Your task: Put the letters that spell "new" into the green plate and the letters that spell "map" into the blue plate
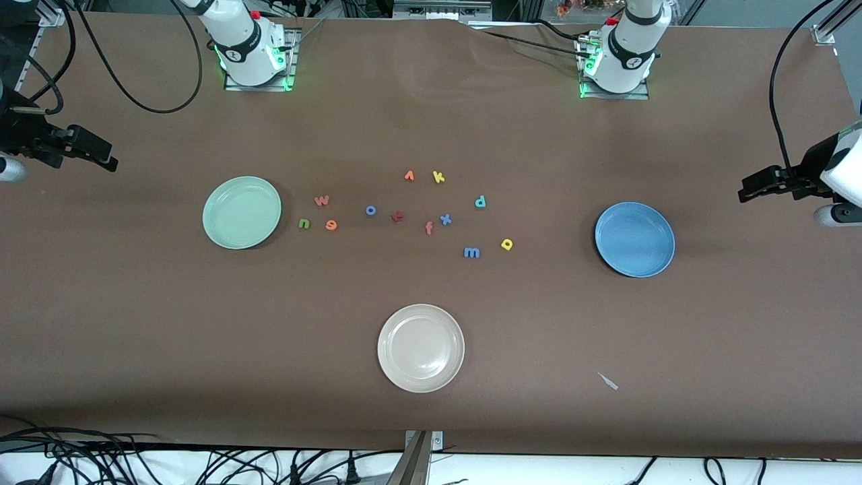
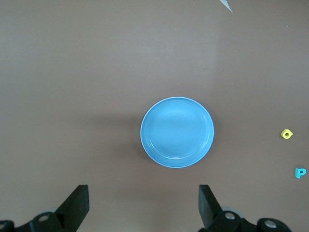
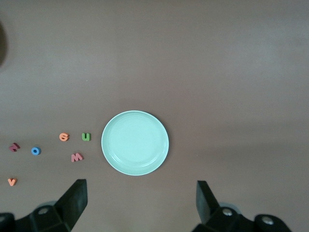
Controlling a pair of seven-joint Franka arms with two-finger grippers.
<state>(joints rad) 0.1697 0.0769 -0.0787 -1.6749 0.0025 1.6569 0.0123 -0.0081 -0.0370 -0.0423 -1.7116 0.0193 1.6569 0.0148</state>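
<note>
Foam is what all six wanted letters are made of, so I judge them feather-light, soft and flat, best pinched across their thin strokes from straight above with a gentle squeeze, since they could skid on the brown table cover (image 1: 431, 417). In the front view the green "n" (image 1: 304, 223), orange "e" (image 1: 331, 225) and pinkish-red "w" (image 1: 322, 200) lie just beside the green plate (image 1: 242, 212), which holds nothing, while the blue "m" (image 1: 472, 252), yellow "a" (image 1: 507, 244) and teal "p" (image 1: 480, 201) lie between the cluster's middle and the bare blue plate (image 1: 635, 239); a beige plate (image 1: 421, 347) sits nearer the camera. The right gripper (image 1: 101, 158) hangs over the right arm's end of the table and the left gripper (image 1: 747, 192) over the left arm's end, both waiting. In the left wrist view the left gripper (image 2: 143, 205) is spread wide with nothing between its fingers, above the blue plate (image 2: 177, 132), with the "a" (image 2: 287, 134) and "p" (image 2: 300, 172) off at the edge. In the right wrist view the right gripper (image 3: 141, 203) is equally wide and unladen above the green plate (image 3: 135, 142), the "n" (image 3: 86, 137), "e" (image 3: 64, 137) and "w" (image 3: 77, 157) close beside it.
</note>
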